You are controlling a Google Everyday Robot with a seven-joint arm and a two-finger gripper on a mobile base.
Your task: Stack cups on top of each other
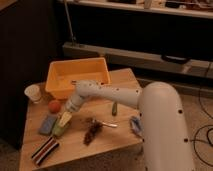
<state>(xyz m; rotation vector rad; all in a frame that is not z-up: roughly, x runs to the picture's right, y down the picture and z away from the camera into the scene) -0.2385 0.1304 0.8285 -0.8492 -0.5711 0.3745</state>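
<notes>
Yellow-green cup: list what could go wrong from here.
The gripper is shut at the yellow-green cup, close beside a blue block; a thin hold may slip on lifting. The white cup stands near the table's edge, so a stacking push could tip it off.

On the table (125, 82), bin (53, 80) at 12 o'clock, one cup (33, 93) at 9, gripper (64, 119) seemingly atop other cup (59, 130) at 7.

The rectangular plastic bin (55, 70) is orange-yellow, the round-rimmed cup (33, 93) white; the cream gripper (65, 120) sits on a pale yellow-green tapered cup (58, 130).
</notes>
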